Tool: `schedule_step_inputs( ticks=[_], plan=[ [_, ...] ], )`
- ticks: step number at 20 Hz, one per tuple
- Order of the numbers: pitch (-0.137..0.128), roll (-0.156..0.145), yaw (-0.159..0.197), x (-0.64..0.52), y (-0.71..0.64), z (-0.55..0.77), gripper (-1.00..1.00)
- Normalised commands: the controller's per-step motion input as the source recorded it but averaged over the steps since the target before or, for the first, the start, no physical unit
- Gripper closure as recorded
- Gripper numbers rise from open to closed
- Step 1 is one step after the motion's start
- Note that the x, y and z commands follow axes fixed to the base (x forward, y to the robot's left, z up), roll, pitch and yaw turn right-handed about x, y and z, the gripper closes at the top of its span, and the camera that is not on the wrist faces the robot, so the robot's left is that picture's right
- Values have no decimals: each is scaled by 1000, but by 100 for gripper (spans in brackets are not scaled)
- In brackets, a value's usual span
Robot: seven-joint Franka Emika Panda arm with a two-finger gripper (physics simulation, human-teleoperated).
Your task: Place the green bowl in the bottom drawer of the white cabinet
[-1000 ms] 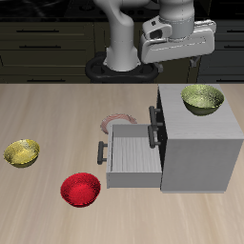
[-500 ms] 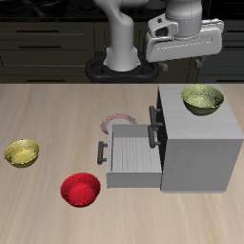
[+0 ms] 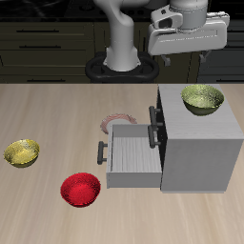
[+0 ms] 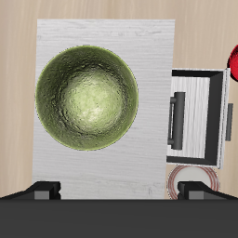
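The green bowl (image 3: 202,98) stands upright on top of the white cabinet (image 3: 200,148). In the wrist view the bowl (image 4: 86,97) lies ahead of my fingers and to the left on the cabinet's top (image 4: 153,56). The bottom drawer (image 3: 130,152) is pulled out toward the table's middle, its inside bare, with its black bar handle (image 3: 102,152) on the front panel; it also shows in the wrist view (image 4: 200,116). My gripper (image 3: 191,59) hangs high above the cabinet, well clear of the bowl. Its fingertips (image 4: 45,191) stand wide apart and hold nothing.
A brighter yellow bowl (image 3: 22,152) sits on the table far from the cabinet. A red bowl (image 3: 81,189) sits near the table's front edge, beside the open drawer. A white plate with a pinkish rim (image 3: 116,121) lies on the table behind the drawer.
My gripper has risen a little higher above the cabinet. The green bowl, the drawer and the other bowls have not moved.
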Motion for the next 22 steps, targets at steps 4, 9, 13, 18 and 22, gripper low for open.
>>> schedule_step_inputs(
  ticks=[4,9,13,18,22],
  plan=[
    [-15,-7,-26,114,32,118,-100],
    [-3,-18,2,190,39,-32,-100],
    [8,-25,-24,267,-53,-32,-100],
    [-2,-16,-4,193,-55,-29,-100],
    [2,10,-6,181,42,-80,-100]
  ],
)
